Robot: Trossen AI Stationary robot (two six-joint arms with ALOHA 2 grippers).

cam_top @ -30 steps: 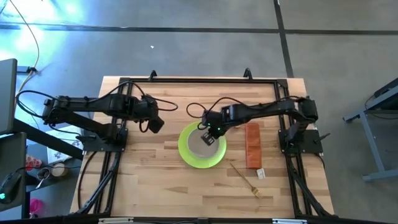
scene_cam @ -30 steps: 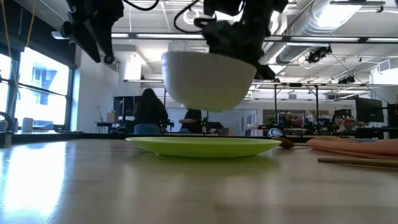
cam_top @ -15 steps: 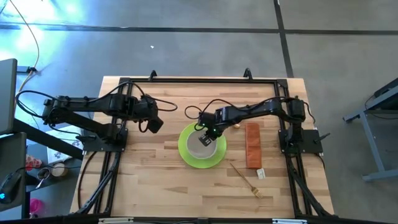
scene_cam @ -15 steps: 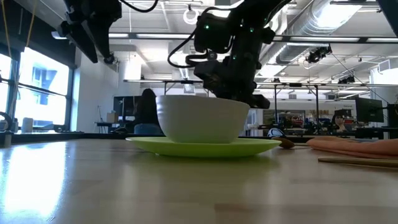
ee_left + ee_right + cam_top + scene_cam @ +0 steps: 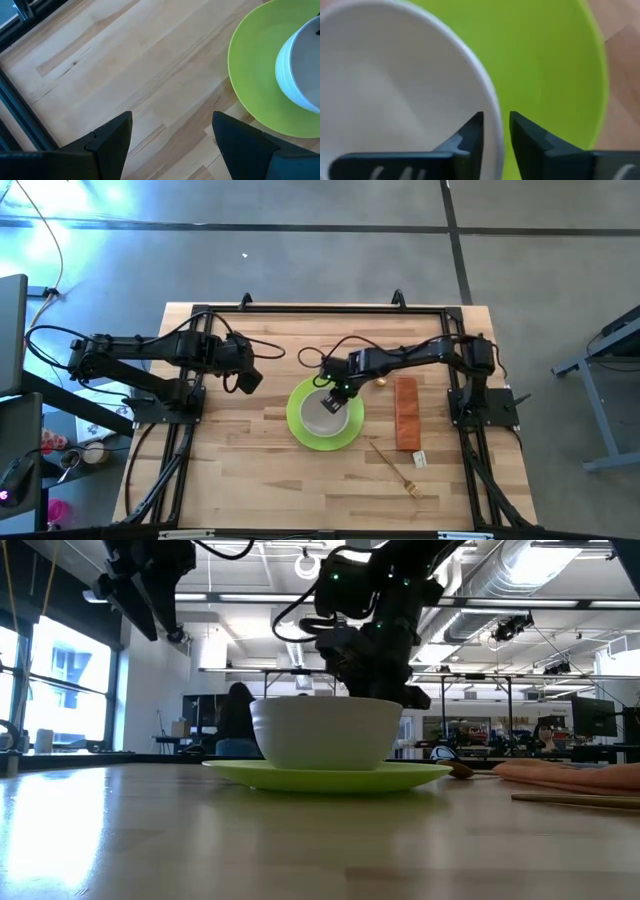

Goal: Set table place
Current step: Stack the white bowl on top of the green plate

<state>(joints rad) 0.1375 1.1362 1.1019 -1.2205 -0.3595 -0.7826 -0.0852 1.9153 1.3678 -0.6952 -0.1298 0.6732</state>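
Observation:
A white bowl stands by its base on the lime-green plate at the middle of the table. My right gripper is over the bowl's far rim, pointing down. Its fingers are slightly apart and straddle the rim, one inside the bowl and one outside. My left gripper hangs open and empty above the table, left of the plate; the left wrist view shows its fingers wide apart. A gold fork lies near right of the plate. A gold spoon lies beyond the plate. My right gripper comes from above at the bowl's far rim. The inner finger lies at the rim's inside. A strip of green plate shows between the rim and the outer finger. Whether either finger touches the bowl I cannot tell.
An orange-brown strip lies right of the plate, with a small white tag at its near end. A black rail frame runs along the table's edges. Bare wood lies left of the plate and toward the near edge.
My right gripper has gone down with the white bowl, which hung clear above the plate a second ago and now stands on it. Over the last half second the bowl has stayed still on the plate.

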